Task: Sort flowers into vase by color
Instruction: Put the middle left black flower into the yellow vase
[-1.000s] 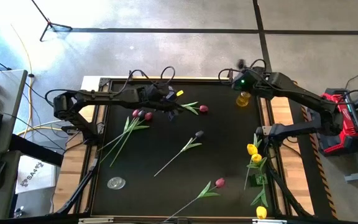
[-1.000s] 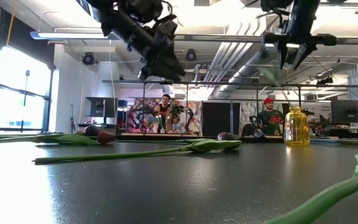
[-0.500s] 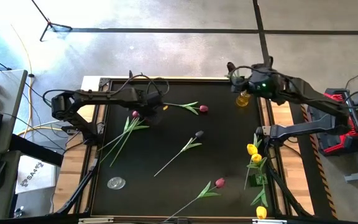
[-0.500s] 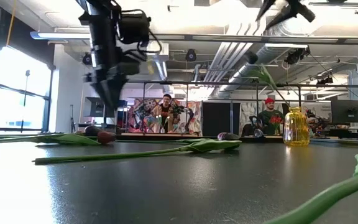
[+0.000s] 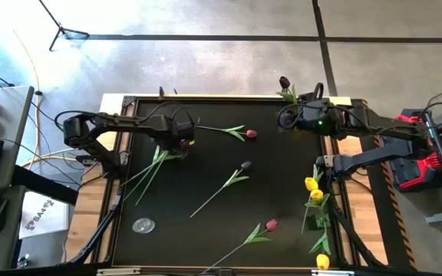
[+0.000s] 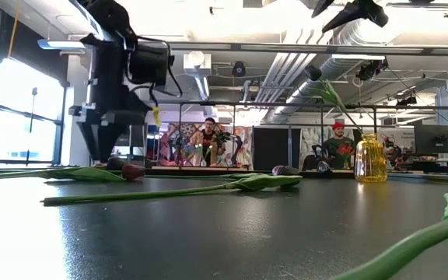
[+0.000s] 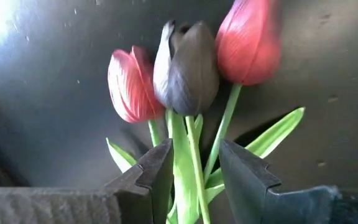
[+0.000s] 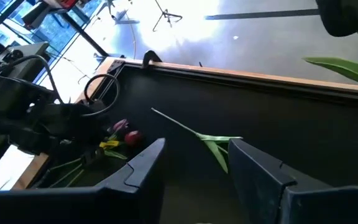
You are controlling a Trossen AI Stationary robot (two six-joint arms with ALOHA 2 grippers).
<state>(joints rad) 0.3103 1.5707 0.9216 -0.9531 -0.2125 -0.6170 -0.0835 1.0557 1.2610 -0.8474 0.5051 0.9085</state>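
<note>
Left gripper [image 7: 194, 171] astride thin green tulip stems [image 7: 191, 155].

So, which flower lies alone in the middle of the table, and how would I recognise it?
On the black table, look at the centre, between both arms. There lies one tulip alone, stem running diagonally. Its head is near-black, unlike the pink one nearer the front edge and the yellow ones at the right.
</note>
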